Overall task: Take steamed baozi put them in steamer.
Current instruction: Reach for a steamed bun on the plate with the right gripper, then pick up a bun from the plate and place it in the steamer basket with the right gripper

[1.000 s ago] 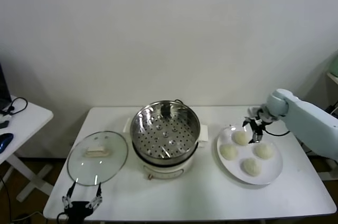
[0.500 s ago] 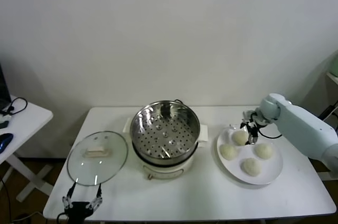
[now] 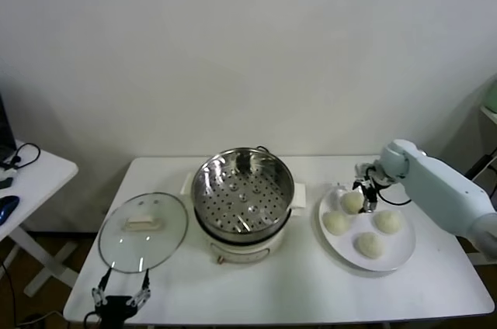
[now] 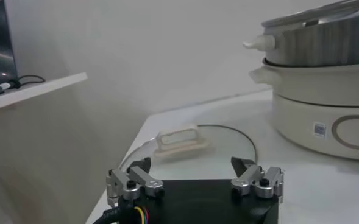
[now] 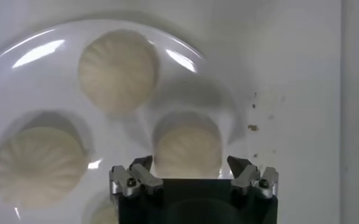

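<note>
The left gripper (image 3: 119,299) hung parked at the near left edge of the white table (image 3: 279,290), jaws spread and empty. Just beyond it a round glass lid (image 3: 144,230) lay flat on the table. At the centre stood the steamer (image 3: 243,191), its steel basket uncovered. To its right, a white plate (image 3: 400,251) carried all four steamed baozi (image 3: 336,223). The right gripper (image 3: 366,194) was down over the farthest bun (image 5: 188,150), fingers apart on either side of it, not visibly gripping.
</note>
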{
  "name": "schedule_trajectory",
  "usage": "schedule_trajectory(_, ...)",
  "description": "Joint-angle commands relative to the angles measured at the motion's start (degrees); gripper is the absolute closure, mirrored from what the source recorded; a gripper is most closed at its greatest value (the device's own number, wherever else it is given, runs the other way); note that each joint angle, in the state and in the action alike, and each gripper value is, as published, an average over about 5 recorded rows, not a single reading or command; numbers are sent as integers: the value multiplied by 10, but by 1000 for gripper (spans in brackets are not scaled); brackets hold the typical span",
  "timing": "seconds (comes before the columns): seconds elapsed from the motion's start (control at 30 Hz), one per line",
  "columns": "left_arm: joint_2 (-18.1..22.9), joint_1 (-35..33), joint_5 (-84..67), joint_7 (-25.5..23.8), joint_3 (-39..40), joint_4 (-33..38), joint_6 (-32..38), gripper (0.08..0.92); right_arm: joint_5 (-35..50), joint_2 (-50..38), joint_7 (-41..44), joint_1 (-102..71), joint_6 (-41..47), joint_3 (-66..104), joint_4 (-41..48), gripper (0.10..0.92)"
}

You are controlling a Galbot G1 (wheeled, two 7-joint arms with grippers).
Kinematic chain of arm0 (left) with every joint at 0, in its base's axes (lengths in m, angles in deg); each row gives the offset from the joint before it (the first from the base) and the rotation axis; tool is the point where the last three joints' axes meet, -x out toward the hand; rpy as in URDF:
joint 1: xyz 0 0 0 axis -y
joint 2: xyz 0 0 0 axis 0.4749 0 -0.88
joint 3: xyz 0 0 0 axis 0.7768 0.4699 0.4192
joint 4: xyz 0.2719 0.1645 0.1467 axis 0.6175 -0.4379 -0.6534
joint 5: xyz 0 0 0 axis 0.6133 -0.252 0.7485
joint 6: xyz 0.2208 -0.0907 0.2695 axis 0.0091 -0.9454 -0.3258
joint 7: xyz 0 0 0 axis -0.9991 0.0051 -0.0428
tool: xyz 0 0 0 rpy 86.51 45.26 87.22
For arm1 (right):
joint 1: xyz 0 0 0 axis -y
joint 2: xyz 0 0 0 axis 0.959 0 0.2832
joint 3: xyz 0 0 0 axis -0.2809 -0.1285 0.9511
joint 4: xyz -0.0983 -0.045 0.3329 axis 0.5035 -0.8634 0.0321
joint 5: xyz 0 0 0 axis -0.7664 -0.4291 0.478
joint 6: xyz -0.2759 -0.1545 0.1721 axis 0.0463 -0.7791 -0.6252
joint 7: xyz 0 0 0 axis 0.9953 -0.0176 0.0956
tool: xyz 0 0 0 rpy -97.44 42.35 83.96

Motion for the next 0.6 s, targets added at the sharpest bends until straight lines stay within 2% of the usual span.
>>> schedule_trajectory(0.03,-1,0,1,0,0,-1,0,177,-5,4,0,-3,5,6,4,290)
schedule_trajectory(0.2,0,1,1,0,0,-1,-1,177,-4,1,-2,-1,6,3,-4,383)
schedule_trajectory(0.33,-1,1,2,0,0,-1,-1,177,21,-22,-1,30,5,-33,-39,410)
schedule_trajectory(0.6,-6,-1,0,0,-7,-1,0,177,173,-96,9,272,-6,-251,-176,414)
